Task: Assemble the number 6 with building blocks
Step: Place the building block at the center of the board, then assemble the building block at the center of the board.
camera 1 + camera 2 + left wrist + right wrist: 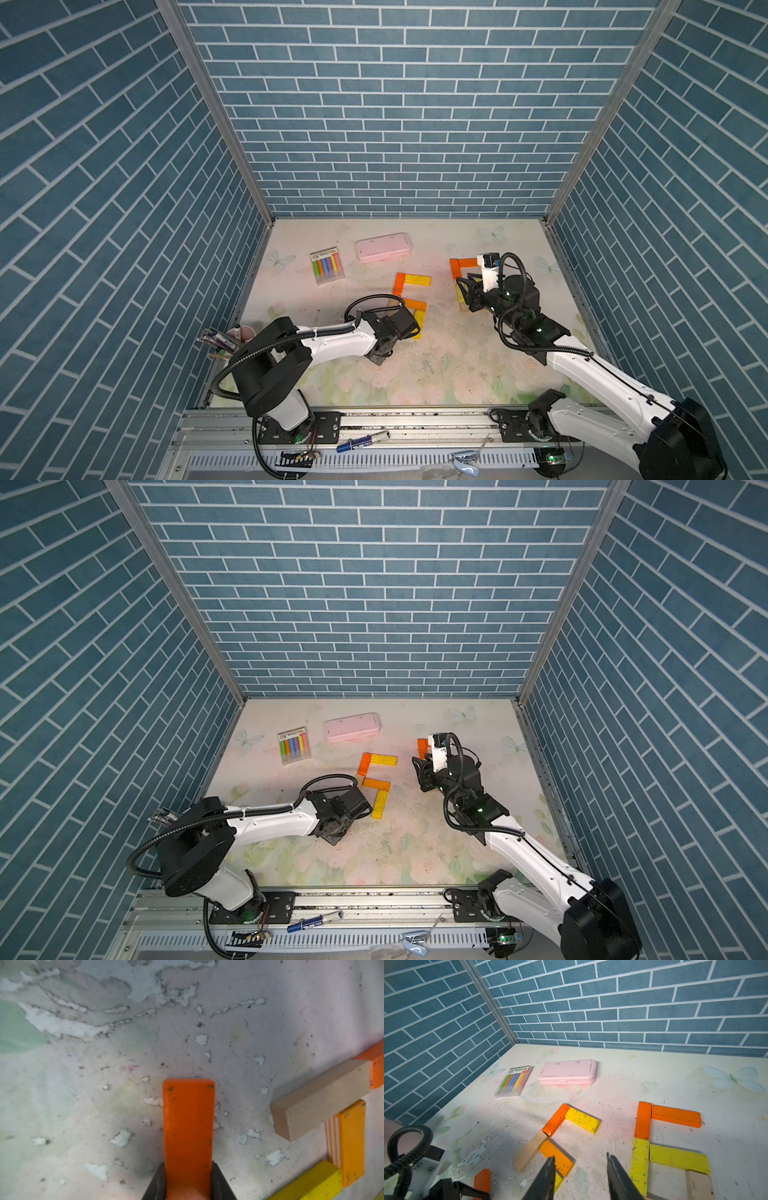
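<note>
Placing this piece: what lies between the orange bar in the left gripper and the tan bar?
Only bare, scuffed tabletop separates orange bar and tan bar, per the left wrist view.

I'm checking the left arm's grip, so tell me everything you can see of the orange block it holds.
The orange block is a flat rectangular bar, seemingly painted wood, bright orange with small dark scuffs near its corners and edges. The left gripper is shut on one end, a black finger against each long side; the free end juts out over the worn table. It is apart from the tan bar nearby. Whether it touches the table cannot be told.
</note>
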